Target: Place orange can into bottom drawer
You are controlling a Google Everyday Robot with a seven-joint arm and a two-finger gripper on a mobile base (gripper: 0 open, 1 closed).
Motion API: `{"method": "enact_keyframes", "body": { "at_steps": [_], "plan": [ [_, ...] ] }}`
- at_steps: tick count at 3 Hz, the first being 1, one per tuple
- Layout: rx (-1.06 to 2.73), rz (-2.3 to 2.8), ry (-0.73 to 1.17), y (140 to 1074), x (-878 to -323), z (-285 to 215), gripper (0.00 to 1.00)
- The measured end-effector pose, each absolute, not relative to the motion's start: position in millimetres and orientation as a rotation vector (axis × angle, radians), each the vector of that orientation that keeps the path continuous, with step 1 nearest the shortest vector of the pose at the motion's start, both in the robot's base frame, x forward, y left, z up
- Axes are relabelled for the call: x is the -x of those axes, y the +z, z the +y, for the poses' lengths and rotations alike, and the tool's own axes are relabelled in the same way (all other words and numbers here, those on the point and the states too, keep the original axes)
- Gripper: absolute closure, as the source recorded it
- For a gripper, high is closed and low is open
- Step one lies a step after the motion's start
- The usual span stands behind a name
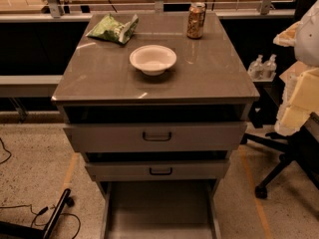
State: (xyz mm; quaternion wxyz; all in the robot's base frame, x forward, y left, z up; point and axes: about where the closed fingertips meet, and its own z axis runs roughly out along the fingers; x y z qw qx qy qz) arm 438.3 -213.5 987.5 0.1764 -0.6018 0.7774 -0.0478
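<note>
The orange can (196, 20) stands upright at the back right of the grey cabinet's top (99, 78). The bottom drawer (159, 210) is pulled out at the foot of the cabinet, a wide flat grey tray with nothing in it. My gripper (287, 35) is at the right edge of the view, on the pale arm, level with the cabinet top and well to the right of the can. It holds nothing that I can see.
A white bowl (153, 59) sits mid-top and a green chip bag (113, 28) at the back left. The two upper drawers with black handles (157, 136) stand slightly out. An office chair base (279, 168) is on the right, cables and a black bar (55, 215) on the floor at the left.
</note>
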Motion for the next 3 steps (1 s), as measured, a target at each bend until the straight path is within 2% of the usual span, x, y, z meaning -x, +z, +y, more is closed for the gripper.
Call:
{"method": "enact_keyframes", "body": {
  "at_steps": [2,3],
  "plan": [
    [1.616,2.181,-0.164,990,-458,-219,0.0],
    [1.354,2.172,-0.131,984,-502,-238,0.0]
  ]
}}
